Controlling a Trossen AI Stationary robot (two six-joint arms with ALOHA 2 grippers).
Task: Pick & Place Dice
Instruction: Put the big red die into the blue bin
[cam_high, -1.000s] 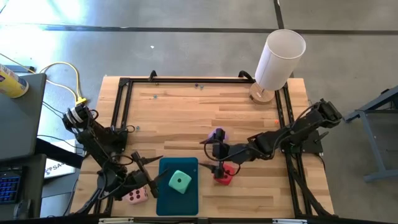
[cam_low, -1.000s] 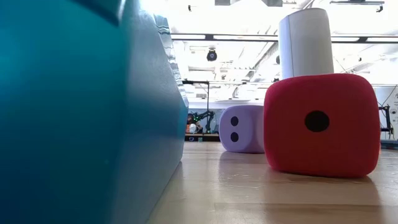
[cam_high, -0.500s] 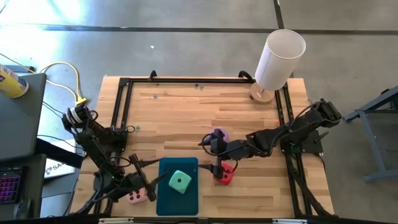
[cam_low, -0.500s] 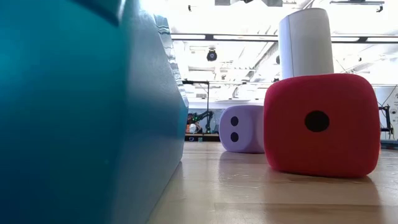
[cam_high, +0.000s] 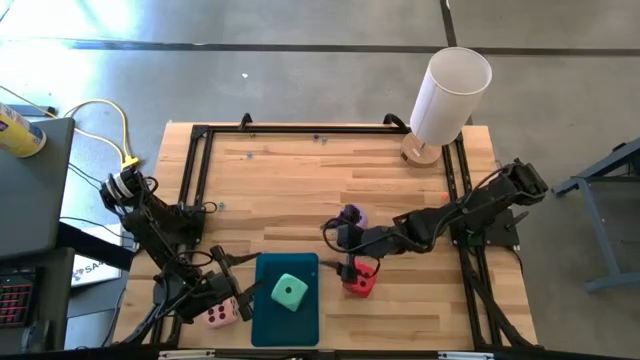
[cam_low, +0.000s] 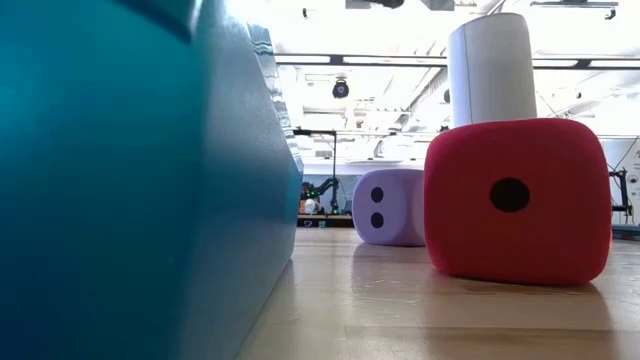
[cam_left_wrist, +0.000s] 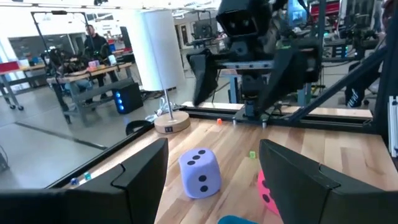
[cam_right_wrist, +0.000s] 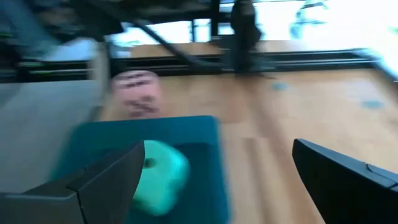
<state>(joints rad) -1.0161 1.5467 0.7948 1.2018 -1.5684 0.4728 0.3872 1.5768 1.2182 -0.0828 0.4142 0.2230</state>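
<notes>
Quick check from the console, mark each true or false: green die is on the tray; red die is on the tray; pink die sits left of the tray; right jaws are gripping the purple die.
1. The green die lies on the teal tray. True.
2. The red die lies on the tray. False: it sits on the table just right of it.
3. The pink die sits left of the tray. True.
4. The right gripper grips the purple die. False: its jaws are open and empty.

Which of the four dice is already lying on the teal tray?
The green die. It alone sits on the tray; the pink die, red die and purple die rest on the bare wood.
</notes>
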